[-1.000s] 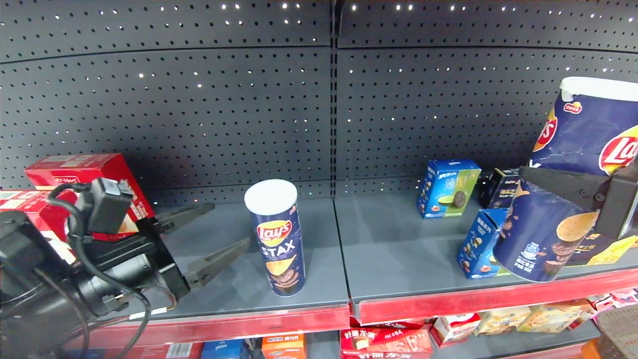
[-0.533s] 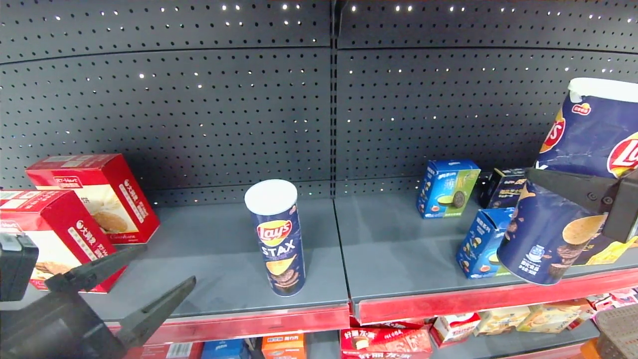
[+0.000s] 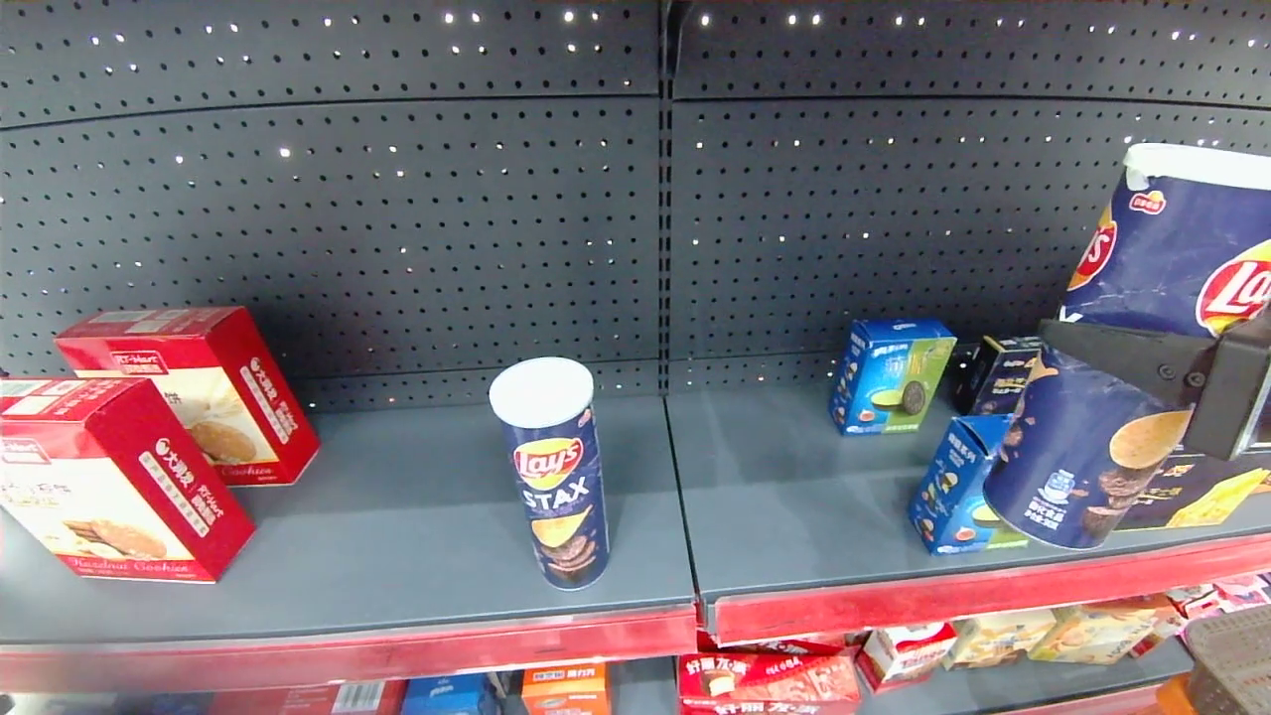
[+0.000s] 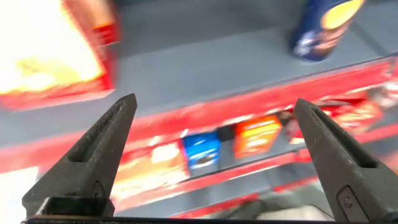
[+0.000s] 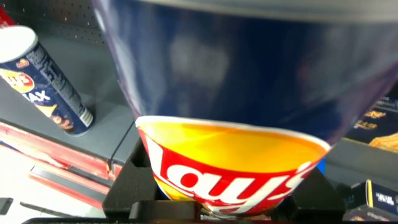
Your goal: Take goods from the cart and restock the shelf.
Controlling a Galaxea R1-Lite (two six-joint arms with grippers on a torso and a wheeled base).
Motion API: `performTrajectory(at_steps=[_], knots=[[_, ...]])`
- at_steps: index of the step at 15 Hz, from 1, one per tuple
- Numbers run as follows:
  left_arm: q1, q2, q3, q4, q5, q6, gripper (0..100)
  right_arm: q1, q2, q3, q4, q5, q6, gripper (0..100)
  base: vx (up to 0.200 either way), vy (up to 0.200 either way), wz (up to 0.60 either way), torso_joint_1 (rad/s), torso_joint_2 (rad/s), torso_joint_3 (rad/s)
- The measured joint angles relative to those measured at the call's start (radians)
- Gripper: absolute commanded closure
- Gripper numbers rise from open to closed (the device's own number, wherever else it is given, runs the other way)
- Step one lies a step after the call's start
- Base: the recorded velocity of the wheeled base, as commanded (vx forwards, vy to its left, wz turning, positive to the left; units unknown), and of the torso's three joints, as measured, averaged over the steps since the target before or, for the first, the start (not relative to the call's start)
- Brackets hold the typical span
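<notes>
Your right claw is clamped round the big blue chip can, which is tilted low over the right end of the shelf, just beside a blue box. Bring it upright before you lower it. Aim for the bare patch toward the standing can so you don't nudge that box. Your left claw hangs spread wide and empty, facing the shelf's front edge.

On the shelf, a chip can stands upright near the front edge, just left of the middle seam. At the left end sit a front cookie box and, behind it, a rear cookie box. Toward the right end, a biscuit box stands near the back, with a dark box just right of it and a small box before them. A large chip canister hangs tilted in the right claw over the right front corner.
</notes>
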Motion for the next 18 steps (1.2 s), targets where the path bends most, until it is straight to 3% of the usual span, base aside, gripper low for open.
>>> performTrajectory(at_steps=[3,5,6,7,11,16,18], knots=[[0.129,-0.199,0.015,0.174,0.046,0.009,0,0.000,0.017,-0.015,-0.001,0.001,0.000,100,0.000,0.000,0.00,0.000,0.00,0.000],[0.159,-0.265,0.083,0.130,0.071,0.010,0,0.002,0.024,-0.018,-0.002,0.004,0.000,100,0.000,0.000,0.00,0.000,0.00,0.000],[0.163,-0.282,0.113,0.053,0.072,0.013,0,0.005,0.030,-0.023,-0.006,0.006,0.000,100,0.000,0.000,0.00,0.000,0.00,0.000],[0.166,-0.294,0.140,0.040,0.064,0.014,0,0.010,0.038,-0.030,-0.016,0.009,-0.001,100,0.000,0.000,0.00,0.000,0.00,0.000],[0.162,-0.314,0.180,0.016,-0.059,0.000,0,0.082,0.110,-0.072,-0.087,0.009,-0.002,100,0.000,0.000,0.00,0.000,0.00,0.000],[0.153,-0.321,0.197,0.004,-0.063,-0.002,0,0.184,0.250,-0.165,-0.141,0.009,-0.003,100,0.000,0.000,0.00,0.000,0.00,0.000],[0.152,-0.322,0.197,0.004,-0.063,-0.017,0,0.203,0.316,-0.199,-0.181,0.024,-0.004,100,0.000,0.000,0.00,0.000,0.00,0.000]])
